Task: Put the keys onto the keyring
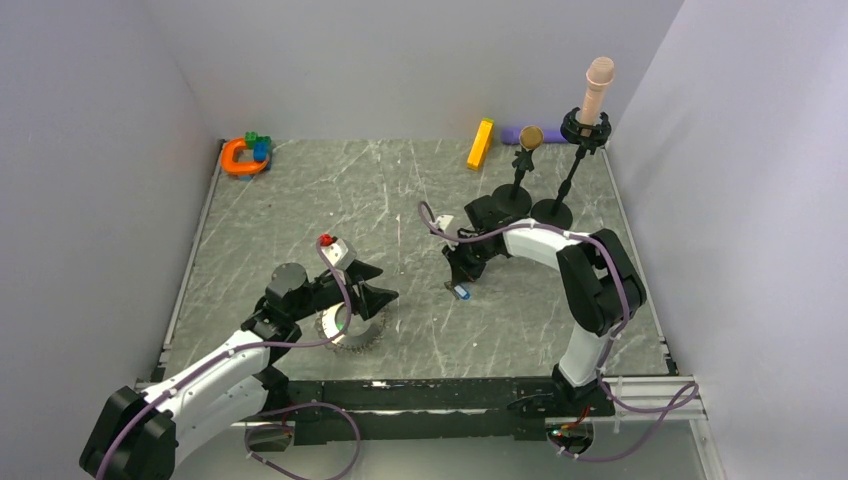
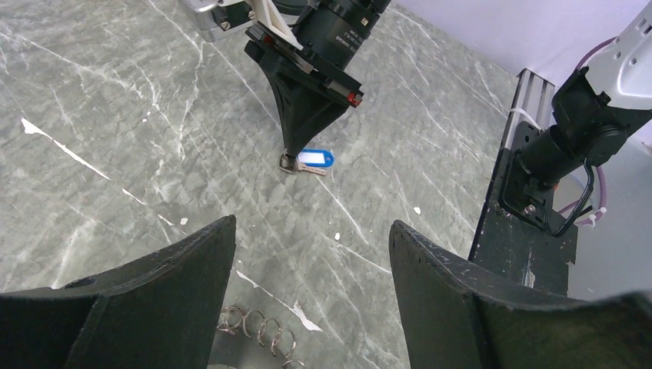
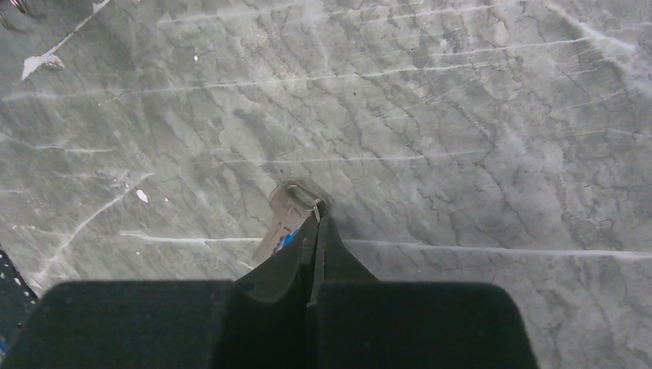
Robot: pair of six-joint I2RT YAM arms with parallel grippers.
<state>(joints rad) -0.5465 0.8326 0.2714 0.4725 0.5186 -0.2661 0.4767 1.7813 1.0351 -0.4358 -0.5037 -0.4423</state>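
Observation:
A blue key [image 2: 315, 159] lies flat on the marble table [image 1: 300, 200], its small metal loop [image 3: 296, 192] at the tip of my right gripper [image 3: 317, 219]. That gripper [image 1: 460, 283] points down at a slant, its jaws pressed together on the loop. From above the blue key [image 1: 461, 293] shows just under the fingers. The keyring [image 1: 352, 335], silvery with a toothed edge, lies under my left gripper [image 1: 383, 287]. In the left wrist view only its looped edge [image 2: 261, 330] shows between the wide-apart fingers. My left gripper [image 2: 313, 224] is open and holds nothing.
An orange horseshoe toy [image 1: 240, 157] with green and blue pieces sits at the back left corner. A yellow bar [image 1: 480, 143] lies at the back. Two black stands [image 1: 552, 210] rise behind the right arm. Walls close in three sides.

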